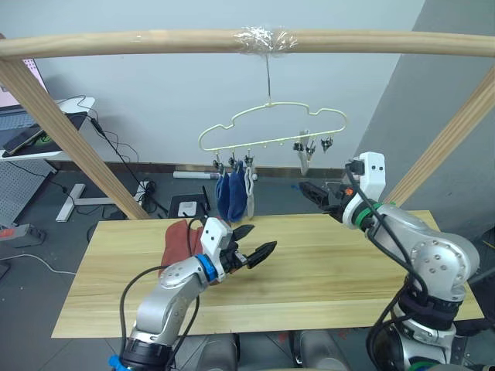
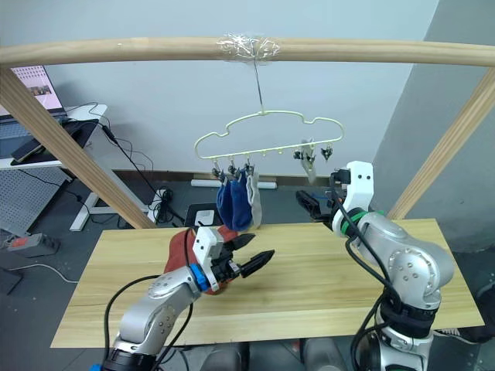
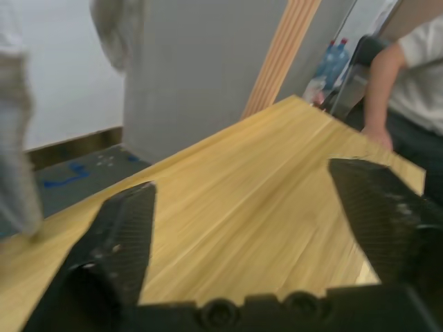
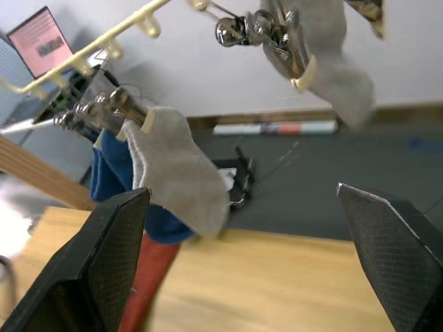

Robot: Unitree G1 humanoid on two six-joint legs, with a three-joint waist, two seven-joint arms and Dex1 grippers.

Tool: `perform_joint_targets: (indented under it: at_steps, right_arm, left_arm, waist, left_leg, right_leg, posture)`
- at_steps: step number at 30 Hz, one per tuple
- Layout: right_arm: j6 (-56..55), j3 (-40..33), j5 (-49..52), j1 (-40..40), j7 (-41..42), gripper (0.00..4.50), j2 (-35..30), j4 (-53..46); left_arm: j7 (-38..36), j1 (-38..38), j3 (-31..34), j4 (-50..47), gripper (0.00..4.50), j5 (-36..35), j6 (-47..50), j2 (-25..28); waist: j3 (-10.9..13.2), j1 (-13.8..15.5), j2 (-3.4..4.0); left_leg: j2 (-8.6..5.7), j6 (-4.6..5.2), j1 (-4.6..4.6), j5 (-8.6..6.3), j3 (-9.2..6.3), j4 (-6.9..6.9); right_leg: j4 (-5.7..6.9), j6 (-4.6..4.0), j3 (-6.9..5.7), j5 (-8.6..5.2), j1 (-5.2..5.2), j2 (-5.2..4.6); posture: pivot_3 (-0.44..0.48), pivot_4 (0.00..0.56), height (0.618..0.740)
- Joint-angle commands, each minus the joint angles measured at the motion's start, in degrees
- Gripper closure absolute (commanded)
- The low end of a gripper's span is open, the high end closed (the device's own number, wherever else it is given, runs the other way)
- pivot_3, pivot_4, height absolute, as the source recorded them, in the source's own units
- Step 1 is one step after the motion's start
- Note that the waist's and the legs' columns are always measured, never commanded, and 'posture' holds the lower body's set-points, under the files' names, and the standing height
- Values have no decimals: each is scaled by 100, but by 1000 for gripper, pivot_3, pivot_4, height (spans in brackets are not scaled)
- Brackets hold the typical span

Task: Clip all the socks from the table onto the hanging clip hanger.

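Both grippers gape wide and empty — the left gripper [image 1: 259,246] just beside the red sock [image 1: 177,239] on the table [image 1: 325,267], the right gripper [image 4: 256,228] near hanging grey socks [image 4: 181,173].

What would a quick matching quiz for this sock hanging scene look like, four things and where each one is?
Things:
1. blue socks
2. rust-red socks
3. clip hanger
4. left gripper

Places:
A. lying on the table
B. hooked on the wooden pole
C. clipped at the hanger's left end
D. open above the tabletop

Pairs: 1-C, 2-A, 3-B, 4-D
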Motion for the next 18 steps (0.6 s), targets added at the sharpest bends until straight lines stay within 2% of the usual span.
perform_joint_targets:
  at_steps: [1,4,7,9,11,18]
  right_arm:
    - [-1414,789,-847,213,337,352,-268,-35]
    - [-2443,1295,-1592,305,342,1294,-307,324]
    - [-2990,1298,-1902,268,195,1294,-52,692]
    - [-3236,1302,-2025,207,210,1580,73,901]
    - [-3401,1329,-2148,146,244,2124,143,1056]
    - [-3982,1296,-2526,-208,268,2124,299,1766]
  left_arm:
    - [29,51,116,-502,0,-20,161,260]
    - [-38,102,332,-855,0,-169,16,417]
    - [-40,108,441,-1159,0,-277,-2,481]
    - [7,75,524,-1324,0,-393,78,487]
    - [70,43,567,-1423,0,-456,145,489]
    - [247,20,559,-1584,0,-563,229,435]
  waist:
    - [1,4,-2]
    - [5,3,-6]
    - [18,34,-22]
    - [21,58,-27]
    - [22,84,-30]
    - [25,121,-34]
  left_leg:
    - [0,0,0,0,1,0]
    - [0,-1,-1,0,3,-1]
    - [0,-1,-2,0,1,-2]
    - [0,-1,-3,0,2,-2]
    - [0,-2,-3,0,4,-2]
    - [0,-2,-1,0,2,-2]
  right_leg:
    - [-1,0,2,0,0,-1]
    - [-2,1,2,0,-3,0]
    - [-2,3,1,2,-3,0]
    - [-3,6,2,3,-2,-1]
    - [-3,10,4,6,-2,-2]
    - [0,9,2,6,-2,-1]
  posture:
    - [19,159,740]
    - [34,156,740]
    - [49,154,740]
    - [52,153,740]
    - [52,153,740]
    - [62,150,740]
